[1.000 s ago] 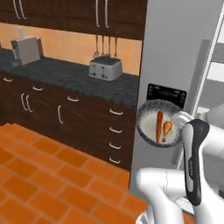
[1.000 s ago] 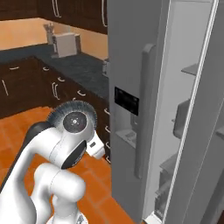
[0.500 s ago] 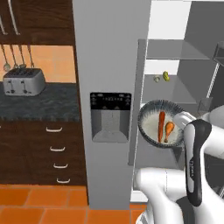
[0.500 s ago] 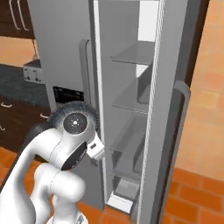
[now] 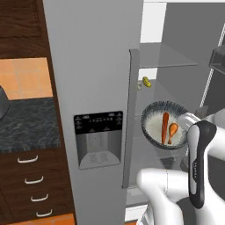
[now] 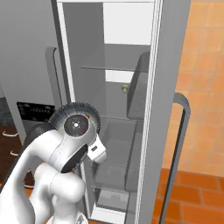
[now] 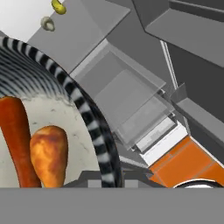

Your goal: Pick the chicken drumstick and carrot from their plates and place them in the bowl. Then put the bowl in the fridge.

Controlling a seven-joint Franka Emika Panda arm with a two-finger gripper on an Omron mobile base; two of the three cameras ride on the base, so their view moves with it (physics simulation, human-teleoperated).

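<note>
My claw point(image 7: 103, 181) clamped on the striped rim of the round bowl point(image 5: 151, 124), smooth orange carrot point(image 5: 165, 127) beside plump golden drumstick point(image 5: 172, 130) lower right of frame, grey steel fridge point(image 5: 96, 79) open, glass shelves behind.

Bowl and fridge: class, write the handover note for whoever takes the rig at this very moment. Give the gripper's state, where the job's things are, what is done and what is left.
Gripper: shut on the bowl at its rim, holding it up in front of the open fridge.
Carrot and chicken drumstick: both lie side by side in the bowl.
Fridge: right door stands open, glass shelves in view; a small yellow item sits far back on a shelf.
Done: both foods are in the bowl, and the bowl is lifted and brought to the fridge.
Left: set the bowl on a shelf inside, then let go.
</note>
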